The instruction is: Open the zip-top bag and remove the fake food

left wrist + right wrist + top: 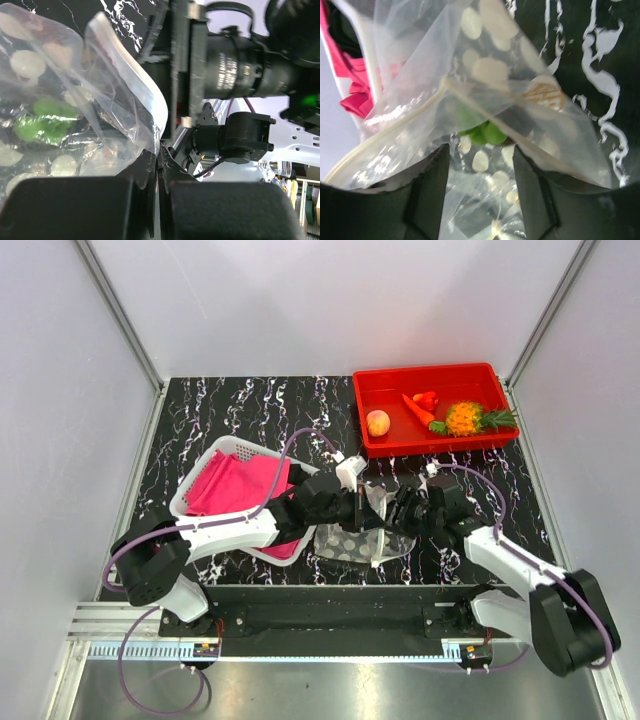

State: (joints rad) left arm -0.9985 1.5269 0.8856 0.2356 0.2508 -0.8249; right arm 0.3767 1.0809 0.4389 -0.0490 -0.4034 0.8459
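Note:
The zip-top bag [345,543] lies crumpled on the table between my two grippers. My left gripper [372,508] is shut on the bag's edge; in the left wrist view [159,155] the jaws pinch thin plastic of the bag [100,100]. A green piece of fake food [42,125] sits inside the bag. My right gripper [398,512] is open, and in its wrist view [481,165] the bag [495,75] with the green piece [482,131] fills the space in front of its spread fingers. A peach fruit [378,423], a red piece [425,400] and a pineapple [465,418] lie in the red tray.
The red tray [430,448] stands at the back right. A white mesh basket [215,452] with pink cloth [235,485] stands at the left, close to my left arm; the cloth also shows in the right wrist view [355,95]. Grey walls enclose the table.

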